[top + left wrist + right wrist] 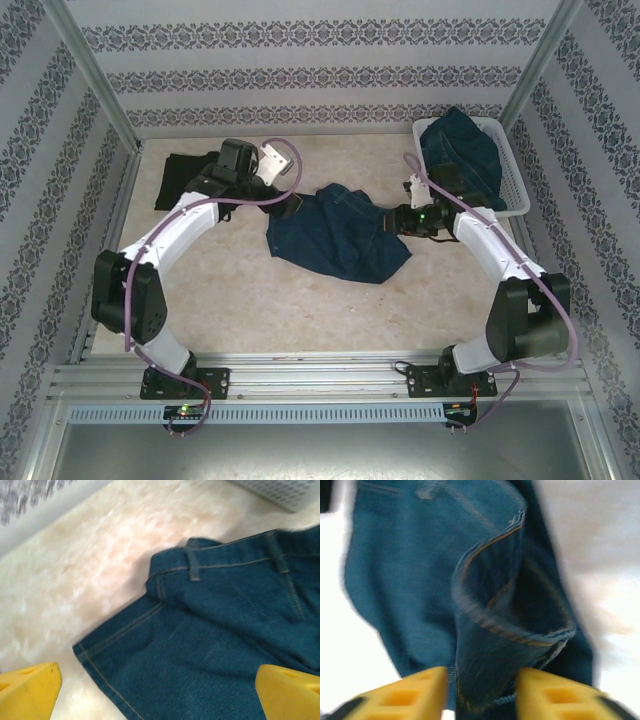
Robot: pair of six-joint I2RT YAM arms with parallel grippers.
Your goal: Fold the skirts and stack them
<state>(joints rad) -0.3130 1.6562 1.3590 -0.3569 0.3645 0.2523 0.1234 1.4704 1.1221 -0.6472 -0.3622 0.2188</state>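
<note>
A dark blue denim skirt [335, 238] lies crumpled in the middle of the table. My left gripper [292, 205] hovers over its left edge. In the left wrist view the gripper [160, 695] is open, its yellow fingers [30, 690] wide apart above the skirt's hem and waistband [215, 630]. My right gripper [397, 220] is at the skirt's right edge. Its jaws [482, 695] stand open, with a raised fold of denim [505, 630] between the pads. A black skirt [185, 175] lies flat at the back left. Another denim skirt [458, 150] is heaped in the basket.
The white lattice basket [512, 175] stands at the back right corner. Metal frame posts and patterned walls enclose the table on three sides. Bare tabletop [300, 310] lies in front of the skirt, between the two arms.
</note>
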